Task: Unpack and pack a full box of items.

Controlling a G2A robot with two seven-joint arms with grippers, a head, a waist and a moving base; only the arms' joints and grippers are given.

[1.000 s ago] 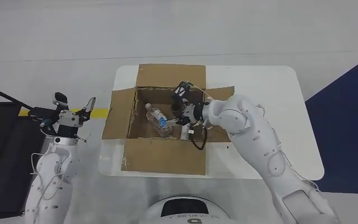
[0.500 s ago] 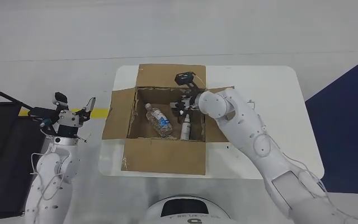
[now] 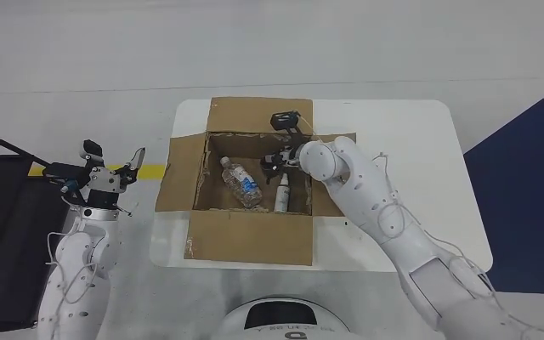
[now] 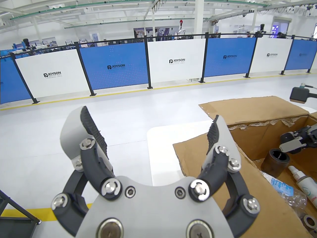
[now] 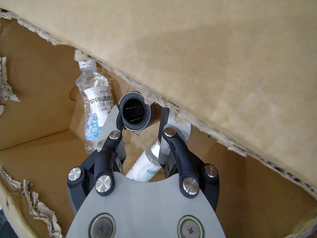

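Observation:
An open cardboard box (image 3: 251, 238) sits on the white table (image 3: 416, 170). On its floor lie a clear water bottle (image 3: 240, 181) (image 5: 95, 105) and a white tube bottle (image 3: 282, 197) (image 5: 145, 165). My right gripper (image 3: 274, 161) (image 5: 141, 117) is inside the box near the far wall, under a flap, part open around a black hollow cylinder (image 5: 135, 112) (image 4: 275, 162) with a finger on each side. My left gripper (image 4: 151, 127) (image 3: 134, 160) hangs open off the table's left side with nothing between its fingers.
The box flaps spread out on all sides, and the far flap (image 5: 198, 38) hangs close over the right gripper. A small metal ring (image 4: 309, 221) lies in the box. A black frame (image 3: 17, 157) stands on the floor at the left. Bare tabletop lies right of the box.
My right gripper moved from the middle of the box toward the far wall. The left arm has not moved.

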